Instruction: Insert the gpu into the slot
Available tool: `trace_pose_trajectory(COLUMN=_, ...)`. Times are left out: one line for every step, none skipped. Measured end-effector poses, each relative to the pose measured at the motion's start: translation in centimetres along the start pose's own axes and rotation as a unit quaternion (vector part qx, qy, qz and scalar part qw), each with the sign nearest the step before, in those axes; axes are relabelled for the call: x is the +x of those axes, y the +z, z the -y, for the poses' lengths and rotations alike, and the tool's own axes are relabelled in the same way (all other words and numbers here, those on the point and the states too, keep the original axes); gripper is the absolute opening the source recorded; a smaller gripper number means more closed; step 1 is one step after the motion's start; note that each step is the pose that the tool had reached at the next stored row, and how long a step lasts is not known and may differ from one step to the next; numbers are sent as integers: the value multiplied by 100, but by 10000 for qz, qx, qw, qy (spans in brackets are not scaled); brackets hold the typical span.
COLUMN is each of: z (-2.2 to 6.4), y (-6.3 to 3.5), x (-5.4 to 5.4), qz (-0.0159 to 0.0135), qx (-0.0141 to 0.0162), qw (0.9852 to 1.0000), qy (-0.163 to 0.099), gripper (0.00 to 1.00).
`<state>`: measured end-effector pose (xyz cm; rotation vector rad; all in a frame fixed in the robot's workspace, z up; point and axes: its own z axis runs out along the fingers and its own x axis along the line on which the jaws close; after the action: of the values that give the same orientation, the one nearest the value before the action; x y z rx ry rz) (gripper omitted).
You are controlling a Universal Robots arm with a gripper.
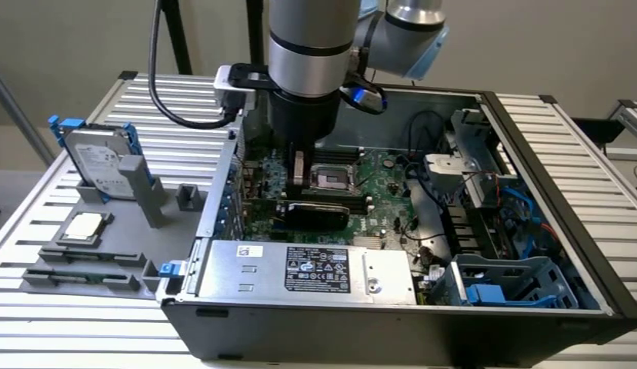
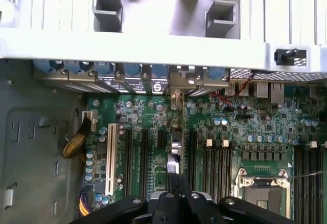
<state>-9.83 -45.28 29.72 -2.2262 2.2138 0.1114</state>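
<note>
The hand (image 2: 174, 169) is closed, empty, by the flat black rectangular gpu (image 1: 316, 214); press down evenly

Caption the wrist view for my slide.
Gripper shut, empty, by the flat black rectangular expansion card, seen edge-on, standing upright over the green motherboard.
</note>
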Motion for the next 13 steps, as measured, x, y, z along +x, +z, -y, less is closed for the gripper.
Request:
trace_pose_trajectory(z=-10, y=1, x=0, qz=-9, qx=-30, qw=10000, qy=-4, gripper=11)
trace_pose_trajectory(z=-15, y=1, x=1, qz=-21, qx=-75, qw=10000, qy=-9, gripper=11)
trace_pose_trajectory(z=-19, y=1, x=1, qz=-35, qx=-119, qw=9999, qy=-15, gripper=11)
trace_pose_trajectory(z=-24, y=2, x=1, qz=-46, qx=-161, qw=9999, qy=-20, gripper=11)
trace_pose_trajectory(z=-29, y=3, x=0, qz=-58, qx=-204, qw=9998, qy=-27, gripper=11)
trace_pose_trajectory(z=-35, y=4, x=1, qz=-68, qx=-246, qw=9997, qy=-33, gripper=11)
trace_pose_trajectory(z=-43, y=6, x=1, qz=-74, qx=-290, qw=9995, qy=-36, gripper=11)
trace_pose_trajectory(z=-56, y=7, x=1, qz=-78, qx=-338, qw=9994, qy=-38, gripper=11)
trace_pose_trajectory(z=-70, y=8, x=1, qz=-81, qx=-381, qw=9992, qy=-39, gripper=11)
trace_pose_trajectory(z=-84, y=9, x=1, qz=-84, qx=-422, qw=9991, qy=-39, gripper=11)
trace_pose_trajectory(z=-101, y=11, x=1, qz=-86, qx=-464, qw=9989, qy=-39, gripper=11)
trace_pose_trajectory(z=-119, y=13, x=1, qz=-87, qx=-507, qw=9987, qy=-38, gripper=11)
trace_pose_trajectory(z=-139, y=14, x=1, qz=-88, qx=-549, qw=9984, qy=-37, gripper=11)
